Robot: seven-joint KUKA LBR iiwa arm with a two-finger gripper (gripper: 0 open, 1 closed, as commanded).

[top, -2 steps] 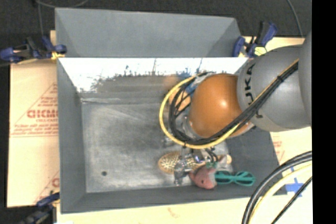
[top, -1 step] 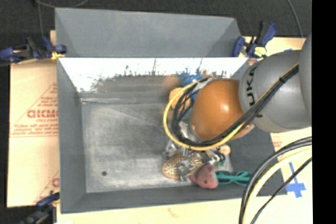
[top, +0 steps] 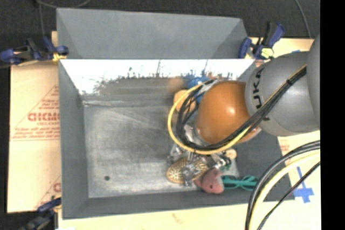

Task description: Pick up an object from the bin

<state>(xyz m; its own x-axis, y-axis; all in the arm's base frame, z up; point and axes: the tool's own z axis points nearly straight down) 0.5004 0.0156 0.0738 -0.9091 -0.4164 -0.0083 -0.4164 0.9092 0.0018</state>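
Note:
My gripper (top: 187,163) reaches down into the bin's front right part, under the arm's orange dome. Its metal tip is right over a brown, speckled oval thing (top: 178,173) lying near the front wall, and seems to touch it. Just right of that lies a dull pink lump (top: 211,184). A teal green piece (top: 240,182) stretches from the lump toward the right wall. Whether anything sits between the jaws is hidden.
A blue thing (top: 196,82) and a pale orange thing (top: 178,97) lie by the back wall, partly hidden by the dome and cables. The arm covers the bin's right side. The left half of the floor is bare grey metal.

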